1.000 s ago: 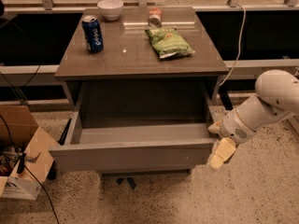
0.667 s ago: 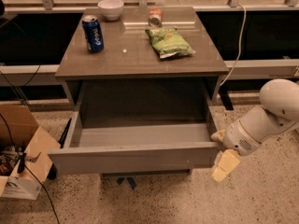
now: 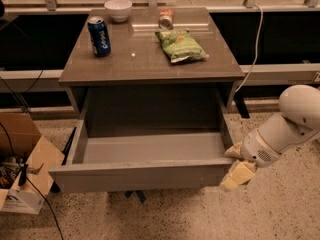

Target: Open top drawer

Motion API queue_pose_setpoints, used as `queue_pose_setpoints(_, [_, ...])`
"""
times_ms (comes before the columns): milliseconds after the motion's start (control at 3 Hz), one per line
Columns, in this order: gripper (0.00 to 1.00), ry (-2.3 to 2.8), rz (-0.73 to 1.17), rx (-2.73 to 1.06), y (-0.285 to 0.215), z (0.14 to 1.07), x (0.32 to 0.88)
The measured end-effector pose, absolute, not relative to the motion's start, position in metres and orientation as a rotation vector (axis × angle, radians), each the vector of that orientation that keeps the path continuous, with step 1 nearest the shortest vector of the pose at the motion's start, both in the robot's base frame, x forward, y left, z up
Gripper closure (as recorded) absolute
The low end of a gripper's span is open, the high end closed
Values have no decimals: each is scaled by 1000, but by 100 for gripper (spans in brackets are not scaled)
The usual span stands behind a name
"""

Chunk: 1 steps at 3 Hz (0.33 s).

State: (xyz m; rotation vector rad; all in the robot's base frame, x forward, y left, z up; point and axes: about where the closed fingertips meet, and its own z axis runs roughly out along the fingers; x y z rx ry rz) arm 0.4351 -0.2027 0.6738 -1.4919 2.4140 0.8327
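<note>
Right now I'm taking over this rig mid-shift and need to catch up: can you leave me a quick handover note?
Gripper: low, by the right end of the top drawer front; contact unclear.
Top drawer: pulled far out from under the table.
Done: the drawer looks open.
Left: probably just backing the arm away.
A soda can and a chip bag sit on the tabletop.

Top drawer point(image 3: 140, 176): plain grey-brown front, broad grey box body, pulled far out from under the desk point(image 3: 150, 66), sitting level. Gripper point(image 3: 234, 165) just beside the front's right corner, below the desk's right edge, fingers apart.
</note>
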Motion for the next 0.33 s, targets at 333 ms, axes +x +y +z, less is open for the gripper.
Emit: queue_pose_setpoints(333, [24, 2414, 833, -1492, -203, 674, 435])
